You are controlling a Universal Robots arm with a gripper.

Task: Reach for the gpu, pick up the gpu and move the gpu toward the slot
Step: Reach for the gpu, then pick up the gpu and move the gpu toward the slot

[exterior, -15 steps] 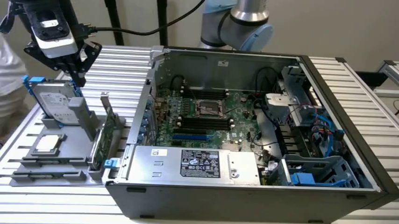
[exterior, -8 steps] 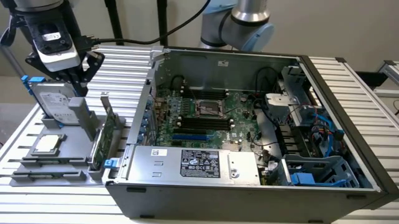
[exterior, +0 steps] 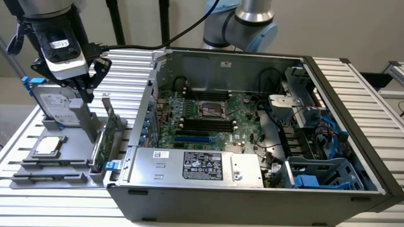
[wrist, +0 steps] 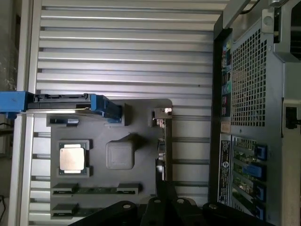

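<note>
1. Ribbed aluminium tabletop [exterior: 126,71] carries a grey fixture [exterior: 63,166] and, to the exterior view's right, an open computer case [exterior: 252,201].
2. The gpu [exterior: 107,132] stands on edge in the fixture, on its side nearest the case.
3. The end effector [exterior: 85,94] hangs above the fixture, between the hard drive [exterior: 60,109] and the gpu.
4. I cannot tell whether the end effector is open or closed.
</note>
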